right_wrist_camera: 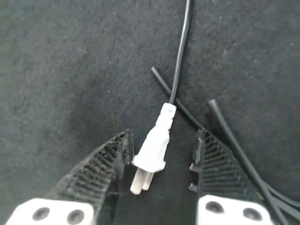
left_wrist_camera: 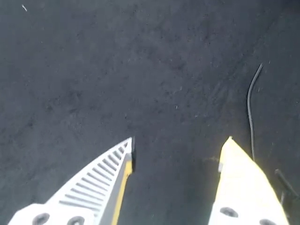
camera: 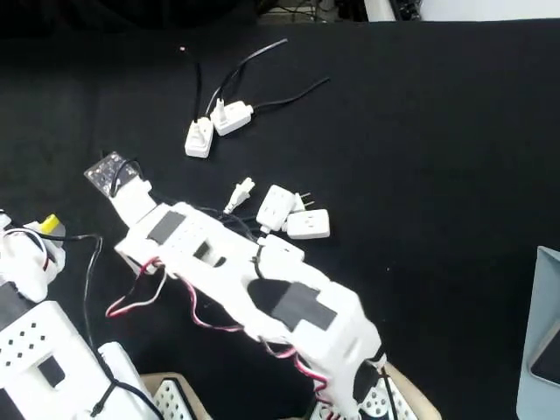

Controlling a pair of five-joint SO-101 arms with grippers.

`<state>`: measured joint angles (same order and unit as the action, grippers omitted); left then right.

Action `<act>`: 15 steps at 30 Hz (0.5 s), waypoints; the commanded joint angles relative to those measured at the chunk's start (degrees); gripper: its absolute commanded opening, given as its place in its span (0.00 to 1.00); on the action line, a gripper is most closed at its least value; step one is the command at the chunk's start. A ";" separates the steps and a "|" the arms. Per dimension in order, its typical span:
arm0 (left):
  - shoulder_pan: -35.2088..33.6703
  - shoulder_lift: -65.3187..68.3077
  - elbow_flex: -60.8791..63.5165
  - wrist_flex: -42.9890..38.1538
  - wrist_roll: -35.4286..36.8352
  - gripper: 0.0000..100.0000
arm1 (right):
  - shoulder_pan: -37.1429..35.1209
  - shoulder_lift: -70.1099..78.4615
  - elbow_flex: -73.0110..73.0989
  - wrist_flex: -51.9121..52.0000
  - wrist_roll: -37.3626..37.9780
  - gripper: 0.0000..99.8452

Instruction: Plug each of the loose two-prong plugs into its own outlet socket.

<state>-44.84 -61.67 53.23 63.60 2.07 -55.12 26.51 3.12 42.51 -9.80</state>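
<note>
A white two-prong plug (right_wrist_camera: 152, 152) on a black cord lies on the black cloth between the black fingers (right_wrist_camera: 103, 161) of my right gripper (right_wrist_camera: 161, 136), which is open and not touching it. Its prongs point back toward the wrist. My right arm (camera: 262, 280) stretches across the table to the left. Another loose white plug (camera: 238, 194) lies beside two white socket blocks (camera: 276, 207) (camera: 308, 225). Farther back, two more white blocks (camera: 199, 138) (camera: 232, 116) have black cords running from them. My left gripper (left_wrist_camera: 180, 140) is open over bare cloth at the table's left side (camera: 48, 227).
Loose black cords (right_wrist_camera: 234, 140) run beside the right gripper's fingers. A thin black cord (left_wrist_camera: 251, 112) lies near the left gripper. A grey object (camera: 542, 332) stands at the right edge. The cloth's right half is bare.
</note>
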 commanded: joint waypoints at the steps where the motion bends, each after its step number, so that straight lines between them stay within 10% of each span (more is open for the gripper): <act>1: -0.40 -0.88 -0.04 0.00 0.35 0.29 | 0.53 0.84 -3.74 -0.44 -0.09 0.21; 15: -0.48 -0.88 0.04 0.18 0.09 0.29 | 3.43 -0.48 -4.00 4.84 0.62 0.01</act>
<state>-44.84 -61.67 53.85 63.60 2.07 -53.19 28.35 2.33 45.14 -9.80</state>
